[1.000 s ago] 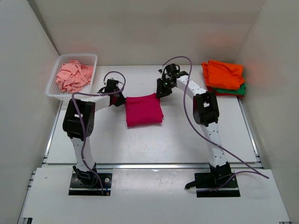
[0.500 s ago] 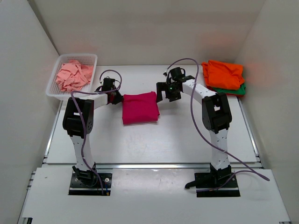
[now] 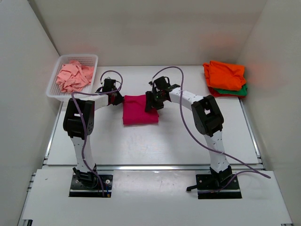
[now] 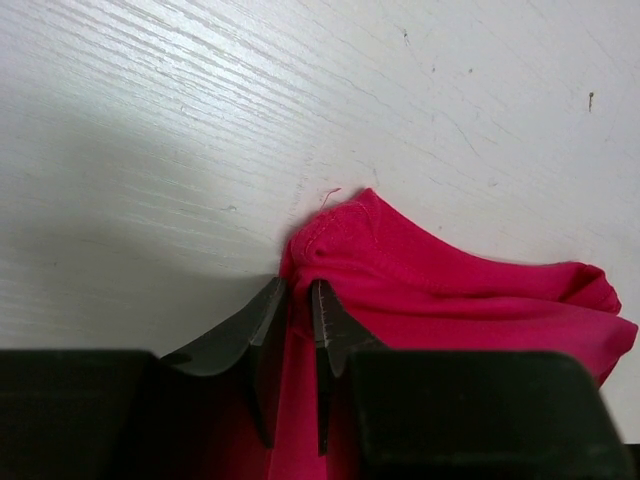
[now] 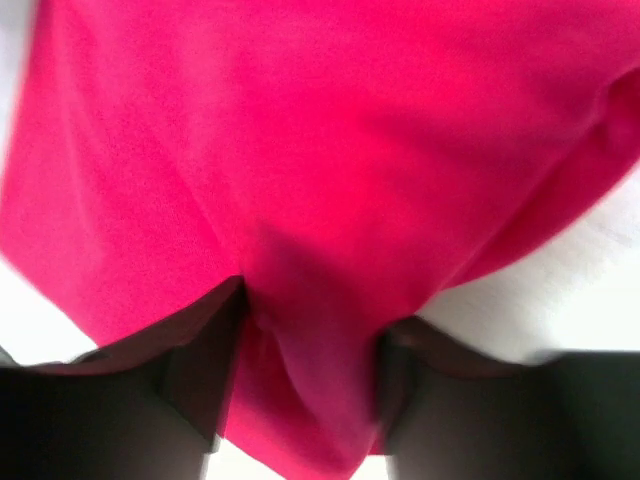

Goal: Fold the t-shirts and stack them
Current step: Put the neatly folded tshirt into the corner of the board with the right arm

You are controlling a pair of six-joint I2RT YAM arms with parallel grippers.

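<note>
Both ends of the magenta t-shirt (image 3: 138, 112) have a pincer at them: left pincer (image 4: 297, 300) slightly open at its left edge, right pincer (image 5: 310, 325) on its right, nearer the folded stack (image 3: 225, 75).

You have the folded shirt (image 3: 139, 110) in the middle of the table (image 3: 141, 141), with the left gripper (image 3: 119, 100) at its left edge and the right gripper (image 3: 151, 102) over its far right corner. The basket (image 3: 80, 56) sits far left with a crumpled shirt (image 3: 73, 77) in it. The stack of shirts (image 3: 225, 75) lies far right.
</note>
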